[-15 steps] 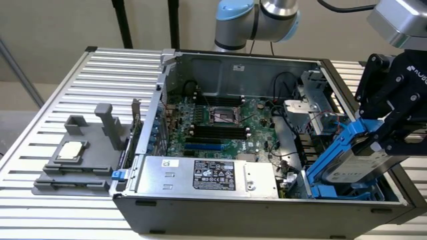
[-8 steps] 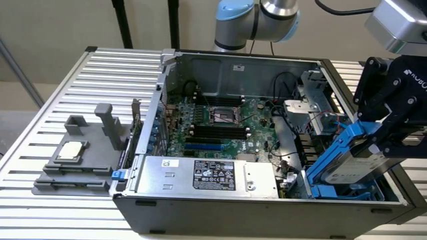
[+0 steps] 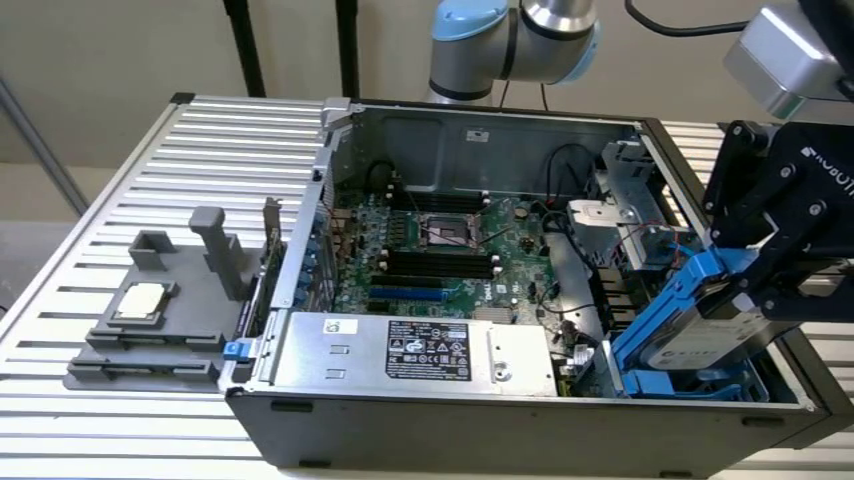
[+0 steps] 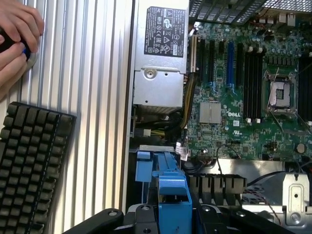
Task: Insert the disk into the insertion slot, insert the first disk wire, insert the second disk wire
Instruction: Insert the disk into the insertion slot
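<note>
Disk (image 3: 690,312) between fingers (image 3: 735,228); label (image 3: 707,341) in exterior view

A robotics lab: an opened desktop computer case (image 3: 534,420) sits on a slotted aluminium counter (image 3: 134,170), which also carries a grey fixture (image 3: 160,330) and a black keyboard (image 4: 29,165).

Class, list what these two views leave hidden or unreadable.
- Disk label, exterior view: print too small to read.
- Disk's lower end, exterior view: hidden behind its blue carrier.
- Gripper, exterior view: cut off by that view's right edge.
- Hand, wrist view: cut by the edge; what it holds is unclear.
</note>
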### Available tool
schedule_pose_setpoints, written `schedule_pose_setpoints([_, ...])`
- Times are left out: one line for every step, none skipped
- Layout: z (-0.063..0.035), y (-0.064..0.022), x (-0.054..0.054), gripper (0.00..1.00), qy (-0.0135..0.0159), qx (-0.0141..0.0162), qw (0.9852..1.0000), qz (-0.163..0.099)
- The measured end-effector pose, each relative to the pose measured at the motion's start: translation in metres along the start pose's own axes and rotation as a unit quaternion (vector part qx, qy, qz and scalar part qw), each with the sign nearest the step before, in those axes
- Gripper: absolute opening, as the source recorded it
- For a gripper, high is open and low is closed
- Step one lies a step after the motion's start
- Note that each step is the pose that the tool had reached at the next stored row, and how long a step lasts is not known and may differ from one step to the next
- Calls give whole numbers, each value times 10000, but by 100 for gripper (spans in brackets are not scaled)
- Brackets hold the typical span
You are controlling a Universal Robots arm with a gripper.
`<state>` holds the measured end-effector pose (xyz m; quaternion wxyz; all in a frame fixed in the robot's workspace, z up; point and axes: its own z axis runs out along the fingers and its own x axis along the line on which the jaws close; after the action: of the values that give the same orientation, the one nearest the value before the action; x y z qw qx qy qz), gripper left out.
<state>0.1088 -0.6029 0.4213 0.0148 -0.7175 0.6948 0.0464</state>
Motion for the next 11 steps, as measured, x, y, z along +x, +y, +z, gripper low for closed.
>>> schedule_pose_setpoints([5, 0, 1, 32, 0, -2, 10000, -12])
schedule_pose_setpoints([10, 0, 1, 32, 0, -4, 10000, -23])
schedule_pose_setpoints([14, -1, 1, 32, 1, -5, 10000, -32])
schedule_pose_setpoints([19, -1, 2, 32, 0, -6, 10000, -39])
schedule_pose_setpoints([24, -1, 2, 32, 0, -6, 10000, -46])
schedule_pose_setpoints([27, -1, 3, 32, 1, -7, 10000, -51])
schedule_pose_setpoints([31, -1, 3, 32, 0, -8, 10000, -56])
schedule_pose_setpoints([35, -1, 3, 34, 0, -9, 10000, -61])
schedule_pose_setpoints([36, -1, 3, 34, 1, -9, 10000, -66])
schedule_pose_setpoints([38, -1, 3, 34, 1, -9, 10000, -69])
schedule_pose_setpoints([40, -2, 4, 40, 0, -9, 10000, -72])
